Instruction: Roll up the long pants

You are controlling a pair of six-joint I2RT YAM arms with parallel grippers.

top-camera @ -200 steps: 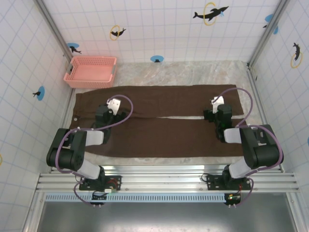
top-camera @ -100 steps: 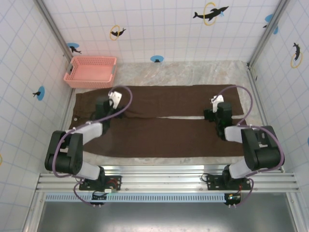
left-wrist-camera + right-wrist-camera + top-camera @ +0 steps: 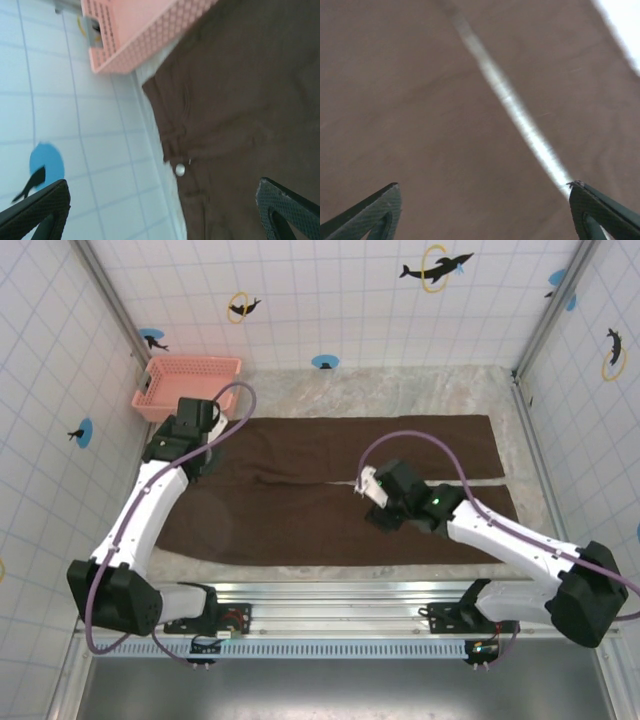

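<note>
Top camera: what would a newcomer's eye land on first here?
The dark brown pants lie spread flat across the table, legs running to the right with a thin pale gap between them. Next comes the pink basket in the far left corner, beside the waistband. Both arms reach over the cloth: the left claw is open above the waistband button, and the right claw is open over the gap.

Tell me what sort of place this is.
Probably a robot test booth: white gridded walls with dolphin stickers, two arms bolted to a metal rail, dark brown fabric pants spread flat.
</note>
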